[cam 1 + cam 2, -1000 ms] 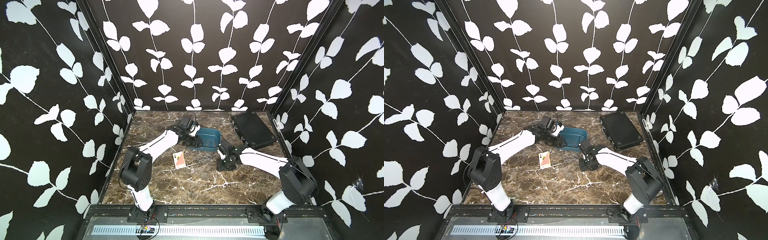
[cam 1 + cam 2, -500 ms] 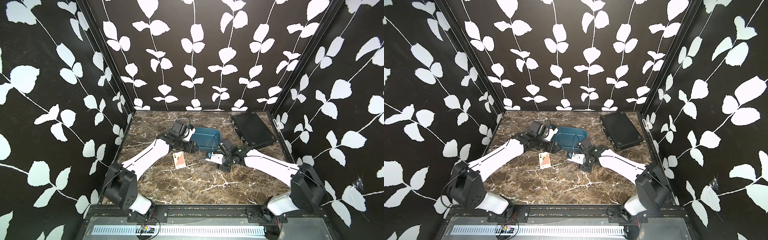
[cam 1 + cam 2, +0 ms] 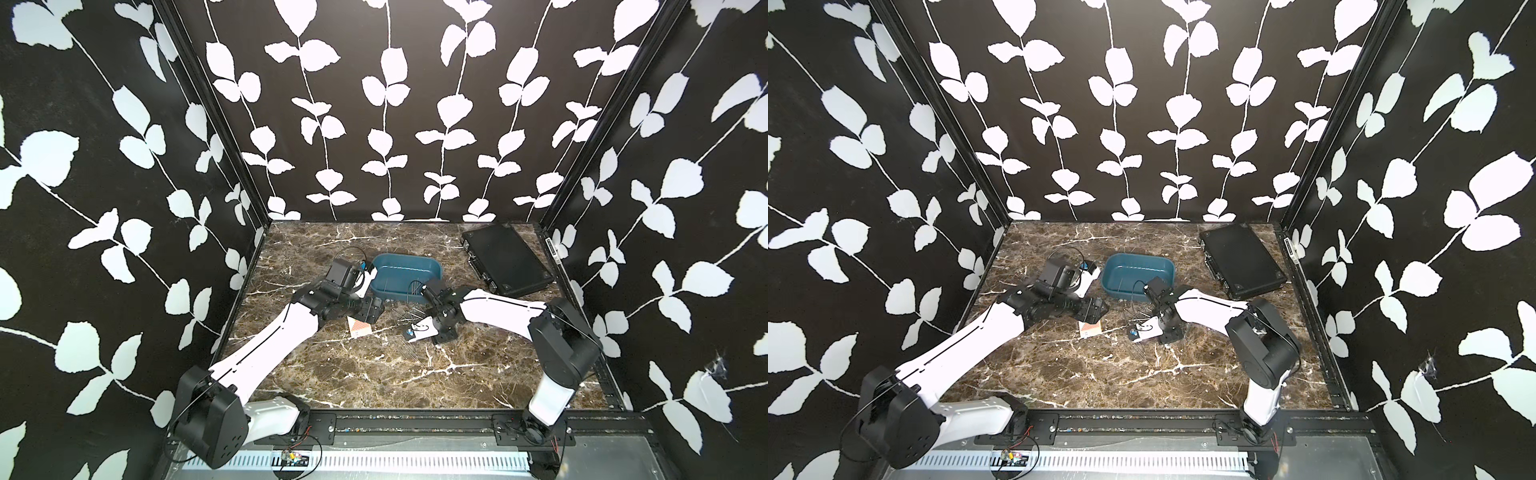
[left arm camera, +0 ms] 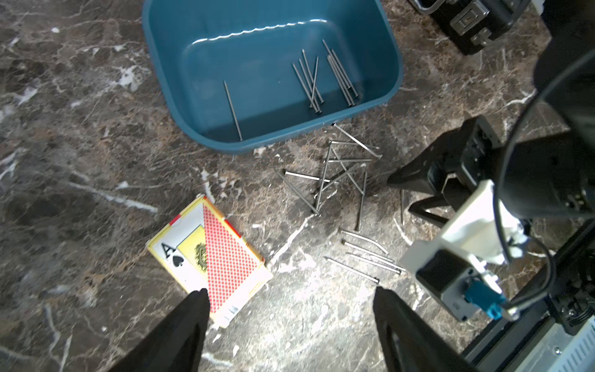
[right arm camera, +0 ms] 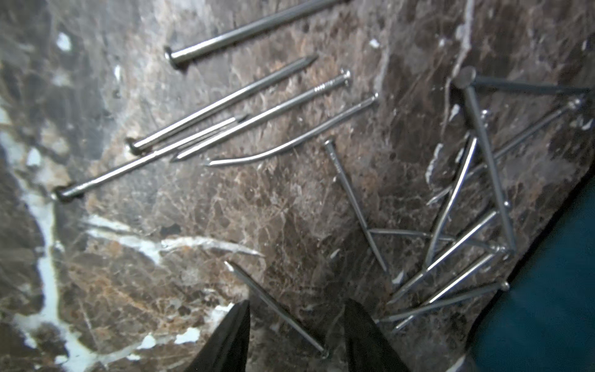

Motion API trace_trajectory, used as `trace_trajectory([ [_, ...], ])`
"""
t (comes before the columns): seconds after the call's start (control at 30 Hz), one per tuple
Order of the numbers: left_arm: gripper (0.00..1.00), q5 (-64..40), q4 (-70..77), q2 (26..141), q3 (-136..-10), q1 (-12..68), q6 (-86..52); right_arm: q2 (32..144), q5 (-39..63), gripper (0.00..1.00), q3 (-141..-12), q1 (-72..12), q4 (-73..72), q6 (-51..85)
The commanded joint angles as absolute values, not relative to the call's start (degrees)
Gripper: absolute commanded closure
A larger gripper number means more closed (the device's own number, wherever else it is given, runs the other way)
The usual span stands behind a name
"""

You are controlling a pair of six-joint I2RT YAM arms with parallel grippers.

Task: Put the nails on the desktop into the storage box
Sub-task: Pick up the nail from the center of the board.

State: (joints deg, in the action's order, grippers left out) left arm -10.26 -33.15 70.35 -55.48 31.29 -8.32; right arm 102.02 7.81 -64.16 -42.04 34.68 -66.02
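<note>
1. Partway through the job. Inside the storage box (image 4: 244,54): a bundle of nails (image 4: 322,77) toward one end, plus one more lying apart.
2. Left to collect on the desktop (image 4: 80,161), just in front of the box: a crisscrossed tangle (image 4: 335,170), some propped on others. Nearer the robot base, a tidier row (image 4: 367,257) lying side by side.
3. Right gripper (image 5: 297,304): low over the desktop, jaws partly apart, straddling a single nail (image 5: 277,307) lying flat and slantwise between the fingers. Not clamped on it, judging by the wrist view. Read as the pick step, just ahead of closing.
4. Left gripper (image 4: 291,291): spread wide, empty, hovering between a playing-card box (image 4: 209,254) and the row, one fingertip over the card box's corner.
5. Next for the right: close squarely across the shank, then lift and carry over the near wall of the storage box. Thin, round and flat on hard stone, so likely to roll or squirt out. Fingertips needed right down at the surface.
6. Next for the left, probably: swing toward the row, set the jaws across the shanks, drop low. Stay clear of the card box and of the right arm close by.
7. Black case (image 3: 507,257) at far right: no part of the job, leave alone.
</note>
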Motion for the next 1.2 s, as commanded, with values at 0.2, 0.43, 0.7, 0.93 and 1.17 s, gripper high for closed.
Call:
trace_trajectory([
  [0.2, 0.17, -8.8, -35.5, 68.8, -55.3, 30.1, -7.1, 103.8, 8.6, 0.50, -66.2, -39.5, 40.9, -72.4],
  [0.43, 0.17, -9.8, -34.9, 70.4, -55.5, 29.9, -7.9, 105.3, 9.3, 0.50, -66.3, -37.7, 40.1, -72.3],
  [0.7, 0.18, -10.2, -35.0, 71.5, -56.6, 29.8, -8.0, 109.5, 11.6, 0.51, -69.5, -37.3, 39.9, -71.7],
  [0.93, 0.18, -10.7, -35.6, 72.7, -56.6, 29.8, -7.3, 110.5, 11.9, 0.53, -67.0, -37.6, 39.4, -70.0],
  [1.17, 0.18, -11.7, -35.9, 74.5, -58.2, 29.7, -6.9, 111.2, 13.4, 0.62, -67.4, -38.1, 40.7, -68.5],
])
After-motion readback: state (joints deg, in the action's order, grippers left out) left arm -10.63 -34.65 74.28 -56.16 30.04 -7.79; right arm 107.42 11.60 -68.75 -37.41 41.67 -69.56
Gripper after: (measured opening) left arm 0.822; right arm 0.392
